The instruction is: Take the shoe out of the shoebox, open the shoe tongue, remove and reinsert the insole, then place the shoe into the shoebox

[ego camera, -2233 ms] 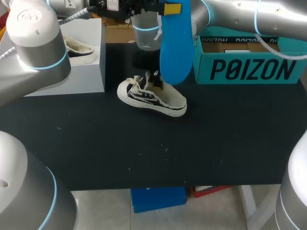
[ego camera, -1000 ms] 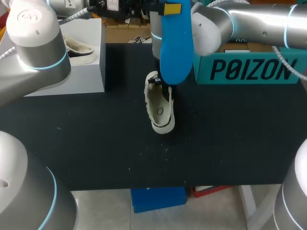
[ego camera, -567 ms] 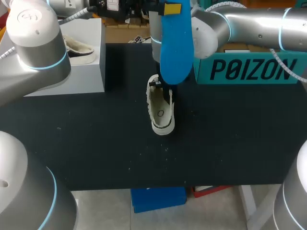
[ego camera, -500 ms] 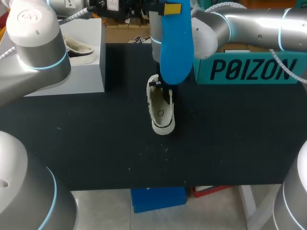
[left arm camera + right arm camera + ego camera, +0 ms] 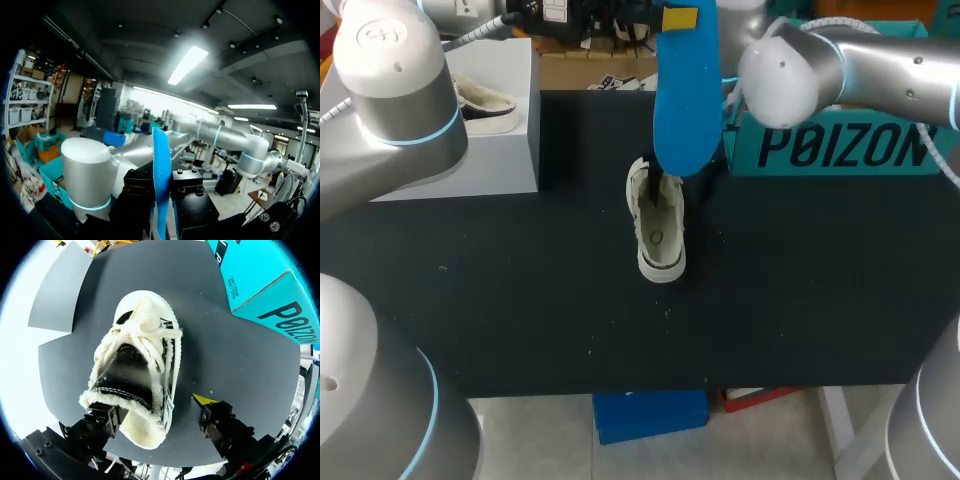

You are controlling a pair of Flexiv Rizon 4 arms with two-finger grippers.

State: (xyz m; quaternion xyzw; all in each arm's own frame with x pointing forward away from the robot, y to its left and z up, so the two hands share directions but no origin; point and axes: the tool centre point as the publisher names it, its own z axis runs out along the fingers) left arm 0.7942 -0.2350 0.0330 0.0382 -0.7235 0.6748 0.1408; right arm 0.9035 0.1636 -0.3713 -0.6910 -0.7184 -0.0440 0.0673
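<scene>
In right wrist view the shoe's [image 5: 142,365] tongue is hiding one fingertip of the right gripper [image 5: 156,412]. In head view the insole [image 5: 685,90] is covering pt of shoe's toe end & most of that gripper. Right arm [image 5: 820,70] is blocking pt of the shoebox [image 5: 840,145], w/ the box also running off the edge.

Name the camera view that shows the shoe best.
The right wrist view: the shoe fills it, with laces, fleecy collar and dark opening all plain. In the head view the shoe is small and its far end hides behind the blue insole. The left wrist view shows only the insole, no shoe.
</scene>
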